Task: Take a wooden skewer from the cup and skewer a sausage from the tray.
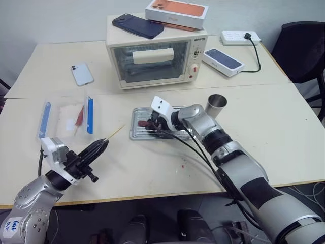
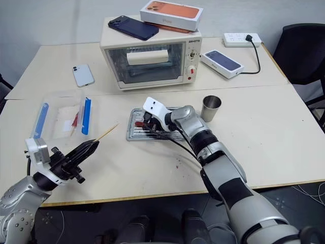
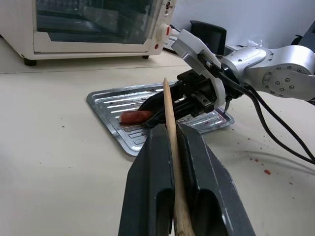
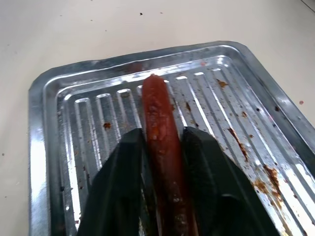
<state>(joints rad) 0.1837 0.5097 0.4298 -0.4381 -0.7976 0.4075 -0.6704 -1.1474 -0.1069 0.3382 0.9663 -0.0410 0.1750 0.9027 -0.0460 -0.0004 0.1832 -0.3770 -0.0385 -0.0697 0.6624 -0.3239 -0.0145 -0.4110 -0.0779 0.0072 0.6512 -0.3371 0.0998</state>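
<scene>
On the beige table (image 1: 152, 173), the tray (image 1: 136, 133) holds a soft, greasy sausage (image 4: 160, 132); right claw (image 4: 162, 147) pinches it mid-length. At 8 o'clock, left claw (image 1: 97, 149) clamps the stiff skewer (image 1: 115, 133).

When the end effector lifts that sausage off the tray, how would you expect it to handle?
The sausage looks greasy and glossy, so it may slip between the right end effector's fingers. Being round, it would probably roll along the ribbed tray if nudged. It looks soft, so a hard squeeze could dent it.
</scene>
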